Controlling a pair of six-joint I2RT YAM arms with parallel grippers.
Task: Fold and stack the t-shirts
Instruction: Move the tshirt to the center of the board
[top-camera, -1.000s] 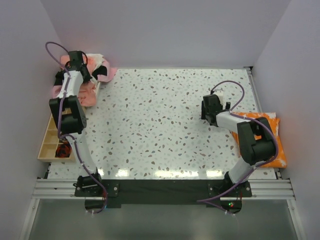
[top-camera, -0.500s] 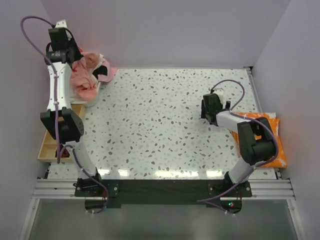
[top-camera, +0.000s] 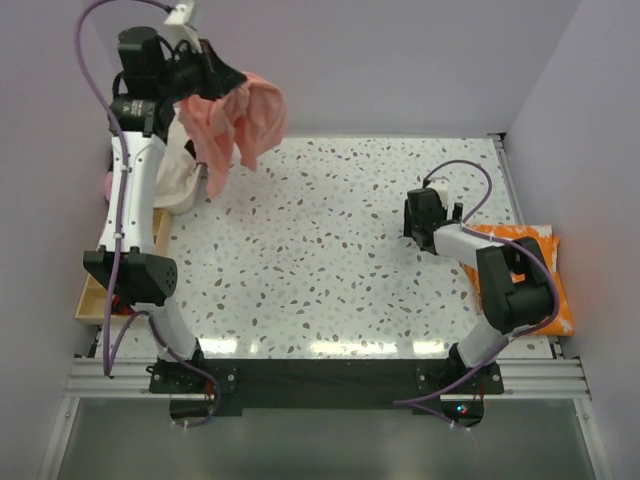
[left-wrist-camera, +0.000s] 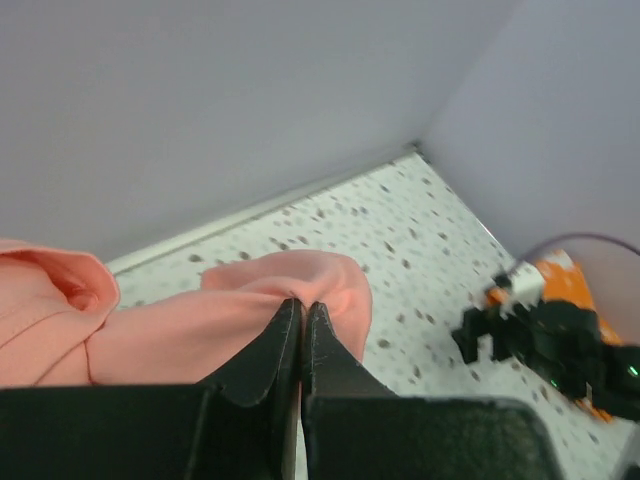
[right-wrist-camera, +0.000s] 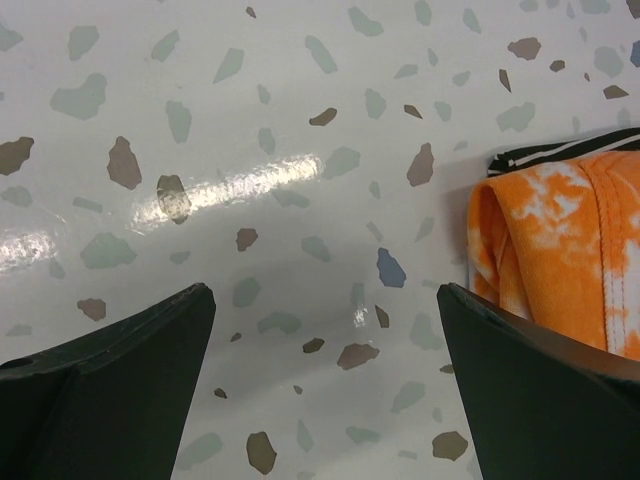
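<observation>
Top view, near to far, twelve o'clock at the back wall. At four o'clock, on the table's right margin, lies the orange t-shirt (top-camera: 556, 305) with white splotches, already folded flat; in the right wrist view its folded edge (right-wrist-camera: 560, 250) sits at three o'clock, just beside one finger but apart from it. At three o'clock my right gripper (top-camera: 418, 215) hangs low over the speckled table (top-camera: 330, 260), jaws spread wide, nothing between them (right-wrist-camera: 325, 300). At ten o'clock a heap of cream and pink t-shirts (top-camera: 178, 185) rests against the left wall. At eleven o'clock, high above the far corner, my left gripper (top-camera: 232, 82) has its jaws pressed together (left-wrist-camera: 303, 305) on a fold of the salmon-pink t-shirt (top-camera: 248, 125); the garment dangles bunched, clear of the table. Judged handling: light, limp cloth (left-wrist-camera: 190, 335) that sags and twists from a single pinch; not fragile, though a thin fold may slip; best taken at both shoulders or both hem corners, one gripper each, so it spreads flat for folding.
</observation>
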